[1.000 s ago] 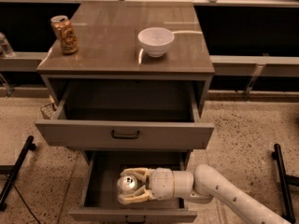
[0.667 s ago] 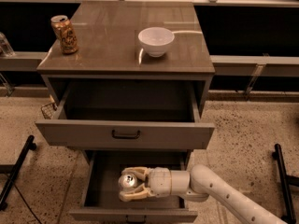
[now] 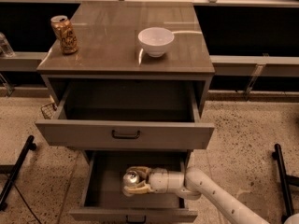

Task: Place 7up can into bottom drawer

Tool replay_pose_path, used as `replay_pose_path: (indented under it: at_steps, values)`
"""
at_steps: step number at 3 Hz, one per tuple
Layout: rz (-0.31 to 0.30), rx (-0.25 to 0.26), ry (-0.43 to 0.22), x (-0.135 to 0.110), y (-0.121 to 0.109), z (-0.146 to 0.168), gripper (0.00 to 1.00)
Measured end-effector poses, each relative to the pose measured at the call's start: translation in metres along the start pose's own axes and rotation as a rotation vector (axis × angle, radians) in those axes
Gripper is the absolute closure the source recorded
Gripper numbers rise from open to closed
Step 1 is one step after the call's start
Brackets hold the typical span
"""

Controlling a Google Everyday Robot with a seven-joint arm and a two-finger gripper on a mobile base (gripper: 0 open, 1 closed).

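Observation:
My gripper (image 3: pixel 131 182) reaches from the lower right into the open bottom drawer (image 3: pixel 133 214). Its two cream fingers (image 3: pixel 139 171) are shut around the 7up can (image 3: pixel 132 178). The can stands upright and shows mostly its silver top. It sits inside the drawer's left-middle part, close to the drawer floor. I cannot tell whether it touches the floor. The white arm (image 3: pixel 205 195) crosses the drawer's right side.
The drawer above (image 3: pixel 126 135) is pulled out open, with a dark handle, and overhangs the back of the bottom drawer. On the cabinet top stand a brown-gold patterned can (image 3: pixel 64 34) at the left and a white bowl (image 3: pixel 156 41) in the middle. Black stand legs (image 3: pixel 16 171) flank the cabinet.
The gripper with the can has shifted slightly to the right inside the bottom drawer. Nothing else has moved.

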State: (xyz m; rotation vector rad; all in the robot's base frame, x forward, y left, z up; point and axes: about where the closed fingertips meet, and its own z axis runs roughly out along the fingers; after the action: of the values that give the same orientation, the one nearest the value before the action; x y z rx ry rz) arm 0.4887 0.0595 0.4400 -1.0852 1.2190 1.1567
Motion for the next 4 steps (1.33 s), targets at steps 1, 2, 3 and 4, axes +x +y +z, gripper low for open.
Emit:
replay_pose_path:
  at_steps: [1, 2, 3, 4]
  values:
    - [0.000, 0.000, 0.000, 0.000, 0.000, 0.000, 1.00]
    - [-0.027, -0.021, 0.024, 0.020, -0.004, 0.009, 1.00]
    - [-0.068, -0.031, 0.042, 0.041, -0.020, 0.013, 1.00]
    - [-0.093, -0.038, 0.045, 0.066, -0.039, 0.019, 1.00]
